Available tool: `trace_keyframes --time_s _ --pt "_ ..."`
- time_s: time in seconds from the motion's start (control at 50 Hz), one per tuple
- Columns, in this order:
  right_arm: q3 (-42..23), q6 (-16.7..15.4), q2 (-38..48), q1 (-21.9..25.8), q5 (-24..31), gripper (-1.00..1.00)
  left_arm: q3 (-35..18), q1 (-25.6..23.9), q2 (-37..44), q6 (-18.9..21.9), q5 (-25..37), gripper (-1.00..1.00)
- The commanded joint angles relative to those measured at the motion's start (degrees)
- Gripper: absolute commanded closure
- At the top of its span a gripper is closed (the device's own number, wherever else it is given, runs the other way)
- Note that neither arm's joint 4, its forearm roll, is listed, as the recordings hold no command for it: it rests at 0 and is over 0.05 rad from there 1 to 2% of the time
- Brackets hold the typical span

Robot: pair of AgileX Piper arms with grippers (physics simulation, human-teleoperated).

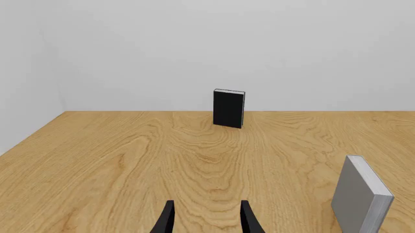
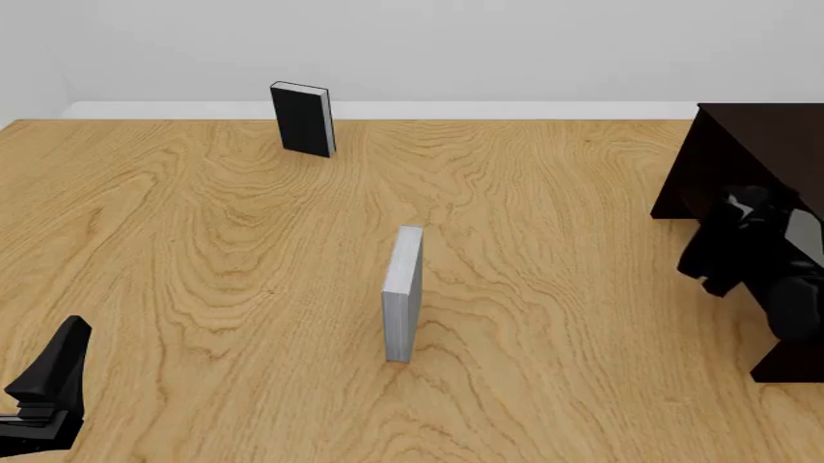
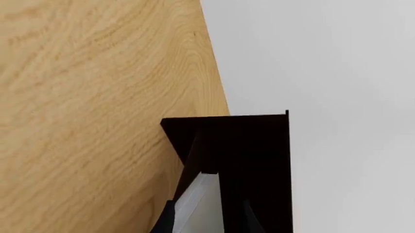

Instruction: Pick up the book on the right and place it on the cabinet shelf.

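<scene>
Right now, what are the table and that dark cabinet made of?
The table looks like light, smooth wood, with swirling grain lines all over. The cabinet seems to be wood too, very dark brown and matt, but no grain shows, so that is less sure.
</scene>
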Motion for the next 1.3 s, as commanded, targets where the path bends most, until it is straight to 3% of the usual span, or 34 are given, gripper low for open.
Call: trace_keyframes --time_s 0.02,0.52,0.62,0.66,0.7,0.76,0.78,0.88,0.92,0.94,0.98,1.02,1.04,1.3 --pt "3.5 0.9 -2.0 -6.7 -1.4 -1.0 0.0 0.0 0.0 0.0 0.0 -1.0" --pt "8.3 -0.2 -3.8 -10.4 -3.8 -1.0 0.0 0.0 0.0 0.0 0.0 -1.0" --pt "8.8 -1.5 -3.3 -10.9 -4.9 -1.0 0.0 0.0 0.0 0.0 0.0 -1.0" --pt "10.2 -4.9 -1.8 -11.9 -8.6 -1.0 0.0 0.0 0.0 0.0 0.0 -1.0" --pt "9.4 -3.3 -2.7 -11.5 -6.3 -1.0 0.0 0.0 0.0 0.0 0.0 -1.0" --pt "9.8 -4.1 -2.7 -11.8 -6.9 -1.0 0.0 0.0 0.0 0.0 0.0 -1.0" --pt "10.7 -5.7 -2.2 -12.6 -8.5 -1.0 0.0 0.0 0.0 0.0 0.0 -1.0" --pt "10.3 -4.6 -3.6 -11.8 -6.8 -1.0 0.0 0.0 0.0 0.0 0.0 -1.0" --pt "11.8 -7.9 -1.9 -12.6 -10.3 -1.0 0.0 0.0 0.0 0.0 0.0 -1.0" --pt "10.3 -4.5 -4.2 -11.7 -6.5 -1.0 0.0 0.0 0.0 0.0 0.0 -1.0" --pt "11.2 -6.1 -3.2 -11.9 -8.0 -1.0 0.0 0.0 0.0 0.0 0.0 -1.0" --pt "10.8 -5.1 -3.9 -11.7 -6.9 -1.0 0.0 0.0 0.0 0.0 0.0 -1.0" --pt "11.4 -6.3 -3.3 -11.8 -8.3 -1.0 0.0 0.0 0.0 0.0 0.0 -1.0" --pt "12.2 -6.0 -4.5 -11.2 -8.2 -1.0 0.0 0.0 0.0 0.0 0.0 -1.0"
